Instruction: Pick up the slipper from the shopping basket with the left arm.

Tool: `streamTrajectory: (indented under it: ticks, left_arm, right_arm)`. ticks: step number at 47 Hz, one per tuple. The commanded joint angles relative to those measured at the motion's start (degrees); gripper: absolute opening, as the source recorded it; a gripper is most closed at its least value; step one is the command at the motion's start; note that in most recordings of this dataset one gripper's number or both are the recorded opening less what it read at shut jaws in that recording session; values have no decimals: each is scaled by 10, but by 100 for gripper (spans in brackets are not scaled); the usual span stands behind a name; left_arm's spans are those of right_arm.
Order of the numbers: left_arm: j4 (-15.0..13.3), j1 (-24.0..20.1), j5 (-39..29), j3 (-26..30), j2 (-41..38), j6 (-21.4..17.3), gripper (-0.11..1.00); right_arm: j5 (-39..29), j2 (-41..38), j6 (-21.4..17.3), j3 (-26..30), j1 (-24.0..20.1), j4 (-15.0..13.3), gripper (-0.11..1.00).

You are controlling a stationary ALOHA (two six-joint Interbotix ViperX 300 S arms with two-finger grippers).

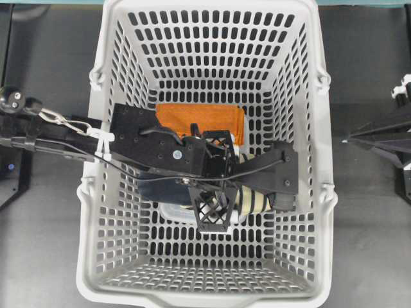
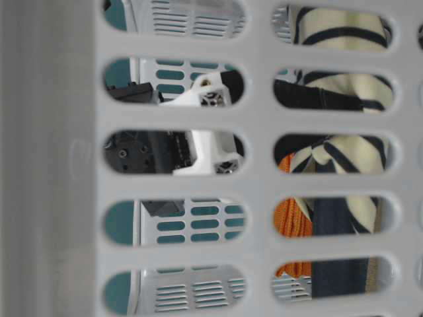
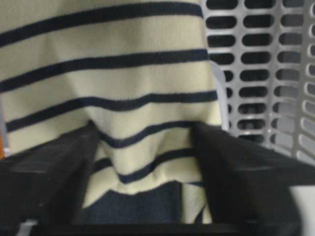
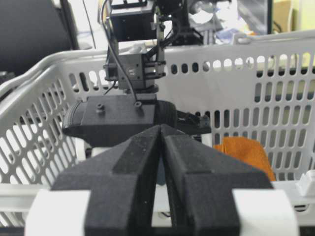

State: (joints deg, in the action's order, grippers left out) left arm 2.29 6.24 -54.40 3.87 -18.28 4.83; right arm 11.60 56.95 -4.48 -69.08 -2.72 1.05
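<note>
From overhead, my left arm (image 1: pixel 138 144) reaches over the rim into the shopping basket (image 1: pixel 302 96), and the left gripper (image 1: pixel 221 173) sits low in the middle of it. The slipper (image 1: pixel 252 200) shows as a striped cream patch on one side of the lower lattice finger and a navy part on the other, with the folded orange cloth (image 1: pixel 199 119) just behind the gripper and a small clear box (image 1: pixel 176 212) partly hidden under the arm.

At table level I look through the basket wall (image 2: pixel 258 185): the slipper (image 2: pixel 344 158) shows through the slots on the right, cream stripes above and navy below, the orange cloth (image 2: pixel 291 224) beside it. I cannot tell from here whether it is off the floor.

The left wrist camera settles it: the striped toe cover (image 3: pixel 113 78) fills the picture, and both dark fingers (image 3: pixel 49 172) press into the fabric, which puckers between them. So the gripper is grasping the slipper by the toe cover.

The right wrist camera shows the right gripper (image 4: pixel 162 162) clenched and idle outside the basket (image 4: pixel 275 88).

I judge the slipper light, soft and floppy; the heel will sag, so a pinch through fabric and sole would hold better than on loose cloth alone.
</note>
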Motion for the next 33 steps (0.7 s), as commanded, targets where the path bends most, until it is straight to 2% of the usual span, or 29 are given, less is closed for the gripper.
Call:
streamTrajectory:
  ticks: [1,6,10,20,27,33]
  left_arm:
    - [3,-3,2,4,12,-3,48]
    - [3,-2,1,14,22,-9,21]
    - [2,-2,-3,26,33,-11,7]
    - [3,-2,-76,89,57,-13,7]
    - [4,-3,-156,160,59,-15,7]
    - [4,-4,-227,243,57,-14,7]
  right_arm:
    - [4,-4,-1,3,-2,2,0]
    - [4,-4,-1,3,-2,2,0]
    - [4,-4,-2,2,0,2,0]
    - [4,-4,-2,2,-2,2,0]
    - [4,-4,-2,2,-2,2,0]
    - [4,-4,-2,2,-2,2,0]
